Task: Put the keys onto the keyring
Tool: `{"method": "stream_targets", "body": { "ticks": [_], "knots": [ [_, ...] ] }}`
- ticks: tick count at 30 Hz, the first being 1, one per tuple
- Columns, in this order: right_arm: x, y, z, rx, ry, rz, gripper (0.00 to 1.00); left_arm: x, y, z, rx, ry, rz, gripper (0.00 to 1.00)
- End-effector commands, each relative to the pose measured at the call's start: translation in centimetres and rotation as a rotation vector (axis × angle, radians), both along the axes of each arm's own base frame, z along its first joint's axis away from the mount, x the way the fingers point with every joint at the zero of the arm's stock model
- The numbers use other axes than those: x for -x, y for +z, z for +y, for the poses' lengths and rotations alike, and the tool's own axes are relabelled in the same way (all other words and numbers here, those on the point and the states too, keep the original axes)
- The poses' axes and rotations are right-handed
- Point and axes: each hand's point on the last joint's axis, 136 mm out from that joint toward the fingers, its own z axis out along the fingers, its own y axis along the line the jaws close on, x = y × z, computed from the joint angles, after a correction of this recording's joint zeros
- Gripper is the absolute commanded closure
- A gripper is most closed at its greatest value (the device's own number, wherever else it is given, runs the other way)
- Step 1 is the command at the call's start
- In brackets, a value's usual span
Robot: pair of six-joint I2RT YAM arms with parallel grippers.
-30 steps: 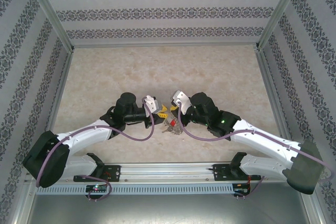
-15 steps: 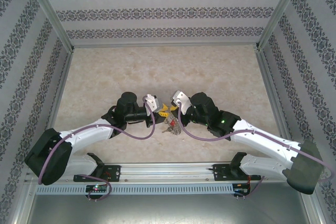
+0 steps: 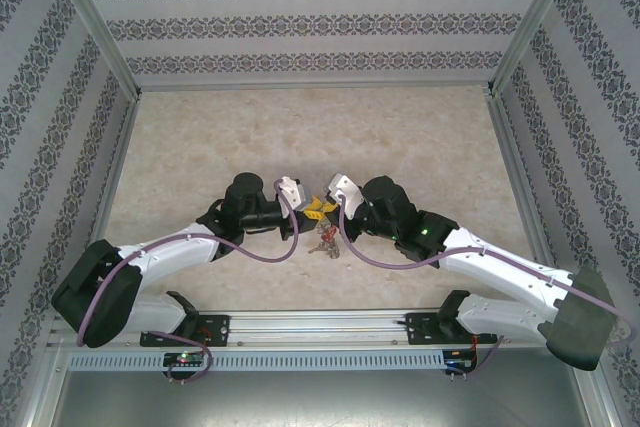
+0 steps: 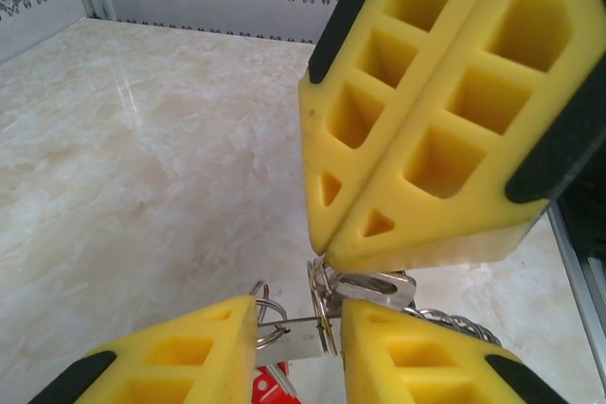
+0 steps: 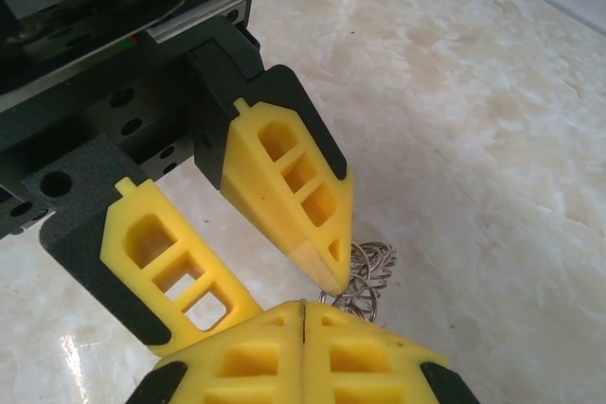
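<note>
Left gripper (image 4: 297,321): mine. In its wrist view my two yellow pads rise from the bottom edge with a gap between them, so the jaws stand partly apart.
Left grip: the silver blade of a key (image 4: 289,336) lies crosswise in that gap and reaches both pads. I cannot tell whether I am clamping it or whether it simply rests there.
Right gripper (image 5: 303,309): clenched. At the bottom centre of its wrist view my two yellow fingers press flat together, with a thin seam between them.
Right tip: in the left wrist view it comes down from the upper right as one closed wedge. Its point touches a small wire loop (image 4: 324,300) just above the blade. I cannot tell whether the loop is pinched.
Keyring (image 5: 367,270): silvery, fringed with wire loops. It sits just beyond my closed right fingertips, right of centre in the right wrist view, over the pale marbled table (image 4: 142,158).
Red key head (image 4: 270,387): at the bottom edge of the left wrist view, just below the blade and between my left pads.
Meeting point: in the top view both arms reach inward and their yellow tips come together at the centre of the frame. The bunch of keys (image 3: 322,242) sits just below them.
Surroundings: patterned walls (image 3: 320,27) stand across the top and down both sides of the top view.
</note>
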Motion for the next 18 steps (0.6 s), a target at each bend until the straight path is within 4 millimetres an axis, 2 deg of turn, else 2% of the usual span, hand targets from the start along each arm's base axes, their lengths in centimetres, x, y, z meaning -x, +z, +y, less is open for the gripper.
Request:
{"method": "stream_targets", "body": {
  "ticks": [1, 3, 11, 18],
  "knots": [
    [0.3, 1.4, 0.8, -0.037, 0.038, -0.026, 1.0, -0.3, 2.0, -0.9, 0.039, -0.015, -0.05, 0.71],
    [0.3, 1.4, 0.8, -0.036, 0.037, -0.028, 1.0, -0.4, 1.9, -1.0, 0.031, -0.019, -0.05, 0.75],
    [0.4, 1.4, 0.6, -0.032, 0.035, -0.035, 1.0, 0.0, 1.4, -0.8, 0.008, -0.033, -0.049, 0.8],
    [0.2, 1.5, 0.4, -0.03, 0.02, -0.044, 1.0, 0.2, 0.8, -0.4, -0.026, -0.027, -0.049, 0.75]
  ]
}}
